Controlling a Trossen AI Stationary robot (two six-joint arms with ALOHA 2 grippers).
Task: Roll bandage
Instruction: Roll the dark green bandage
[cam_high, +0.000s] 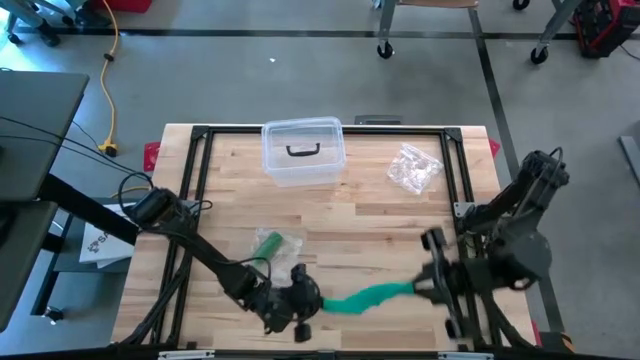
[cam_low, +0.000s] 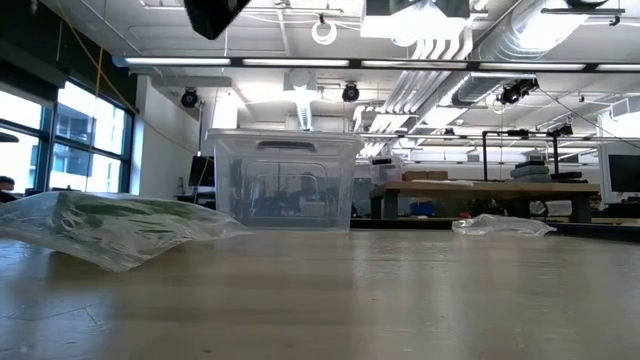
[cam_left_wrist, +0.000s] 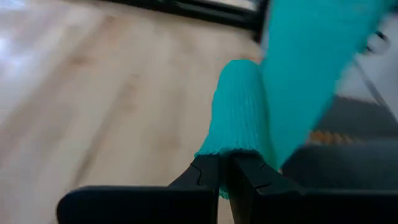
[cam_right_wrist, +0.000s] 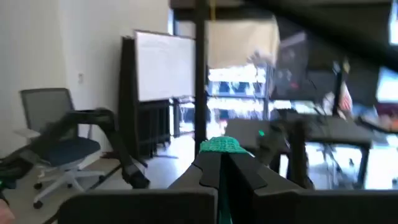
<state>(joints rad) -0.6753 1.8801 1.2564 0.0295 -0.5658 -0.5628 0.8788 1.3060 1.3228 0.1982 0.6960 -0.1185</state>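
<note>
A teal bandage (cam_high: 368, 297) stretches between my two grippers near the table's near edge. My left gripper (cam_high: 312, 300) is shut on its left end, and my right gripper (cam_high: 422, 285) is shut on its right end. In the left wrist view the bandage (cam_left_wrist: 239, 106) shows a rolled, tube-like part next to the fingers, with a flat strip (cam_left_wrist: 311, 56) running away from it. The low view shows neither the bandage nor the fingers. My left gripper pinches the bandage's rolled left end (cam_left_wrist: 225, 149) between its two shut fingers, slanting down from the table's left. The strip runs off toward my right gripper. My right gripper pinches the bandage's right end (cam_right_wrist: 221, 145) between its two shut fingers, coming from the table's right. Only a small bunched tuft shows above the fingertips.
A clear plastic bin with a lid (cam_high: 303, 150) stands at the far middle. A clear bag holding something green (cam_high: 275, 243) lies just beyond my left gripper. A crumpled clear wrapper (cam_high: 413, 168) lies at the far right. A black frame (cam_high: 195, 170) runs round the table.
</note>
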